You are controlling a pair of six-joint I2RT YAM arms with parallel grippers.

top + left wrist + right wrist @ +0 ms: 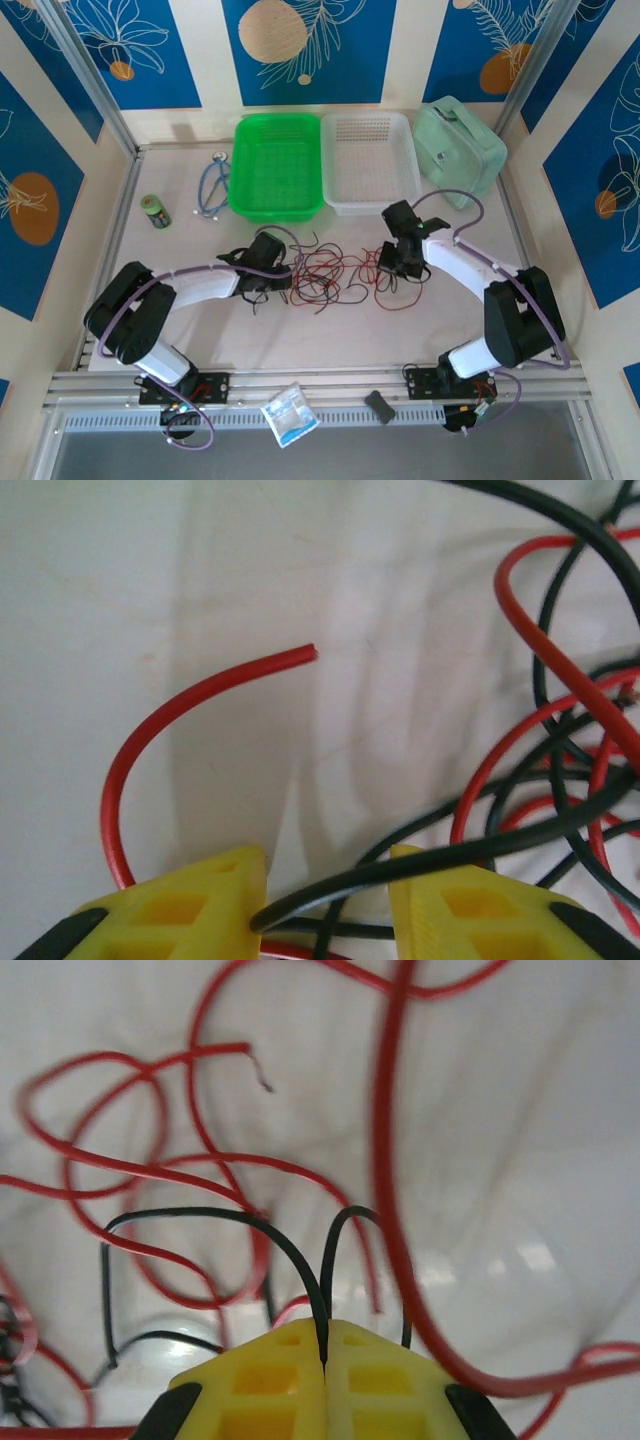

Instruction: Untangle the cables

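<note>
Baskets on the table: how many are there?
2. A green basket sits at the back centre, and a white basket sits right beside it on its right. None looks hidden.

Left fingers [190, 905] stand apart, while right fingers [265, 1380] are pressed tightly together.

The pale surface [330, 340] carries tangled red and black cables [330, 275] at its middle. Farther back sit a green basket [275, 212], a white basket [370, 206], a mint case [460, 150], a stethoscope [212, 190] and a green can [154, 211].
</note>
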